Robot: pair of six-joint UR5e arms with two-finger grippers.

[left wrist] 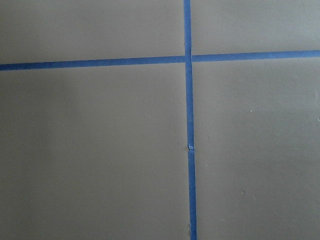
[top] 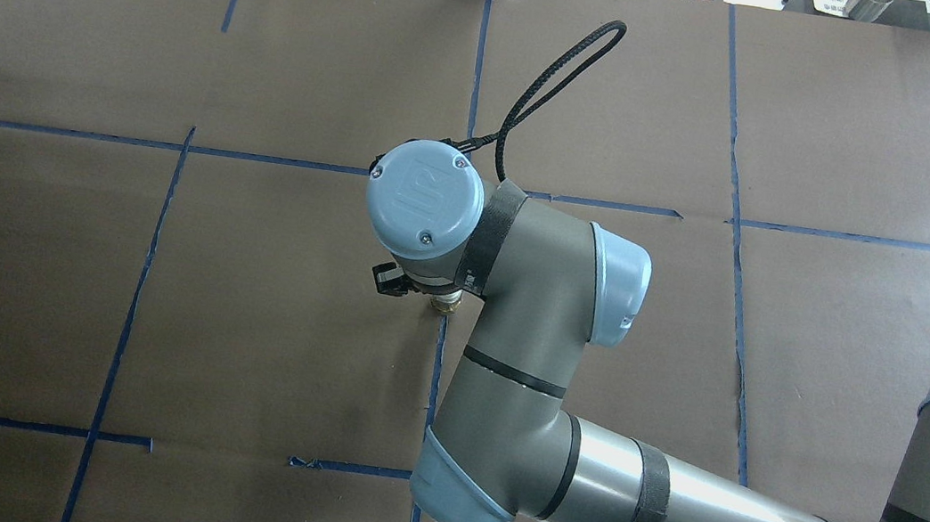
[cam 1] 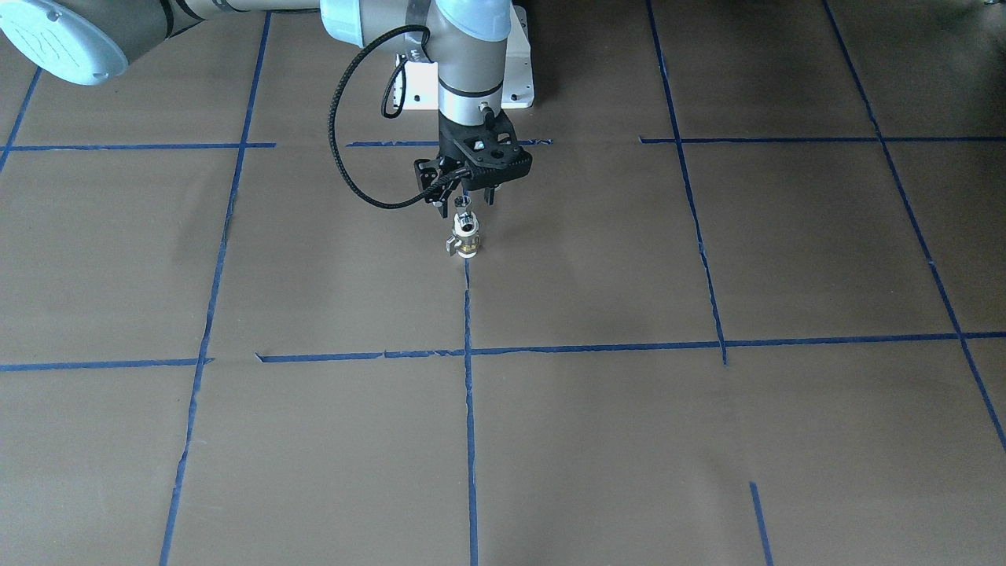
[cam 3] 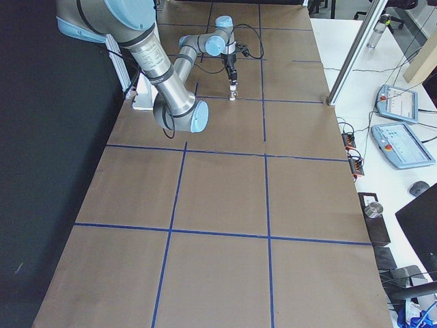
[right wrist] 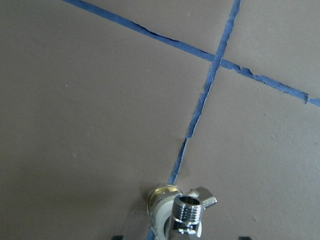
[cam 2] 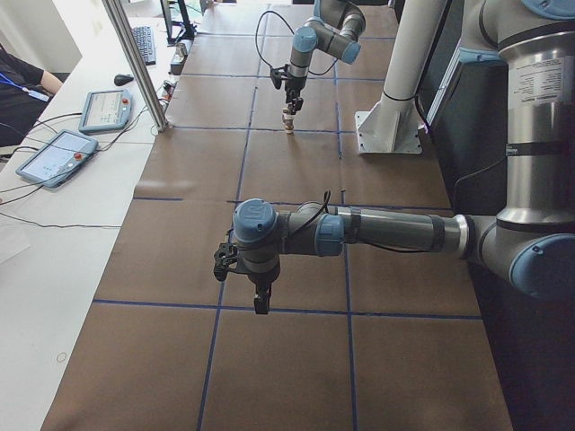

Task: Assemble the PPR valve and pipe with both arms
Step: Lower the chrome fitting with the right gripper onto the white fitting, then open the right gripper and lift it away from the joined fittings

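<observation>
Brown paper [left wrist: 100,150] crossed with blue tape [left wrist: 189,125] is all that the left wrist camera shows. The left gripper [cam 2: 260,305] hangs pointing down over a bare stretch of table, well apart from the parts. It shows only in the side view, so I cannot tell how wide its jaws stand, but it holds nothing.

Toward the middle, the PPR valve [cam 1: 467,242] stands upright on the centre tape line, on the robot's side of the table, with its little lever [right wrist: 206,196] sticking out sideways. The chrome pipe [right wrist: 187,211] sits on top of the valve with its threaded mouth facing up. How far home it sits is not visible.

The right gripper [cam 1: 478,195] hovers directly over this stack. Its jaws look spread wide to either side of the pipe, and it grips nothing.

By my reading, the mating step is in hand: the two parts are stacked but not clearly locked together. The next move probably calls for the right gripper to draw back from the pipe. The left arm would need to travel across and steady the valve body, or the stack may twist or topple if pushed.
</observation>
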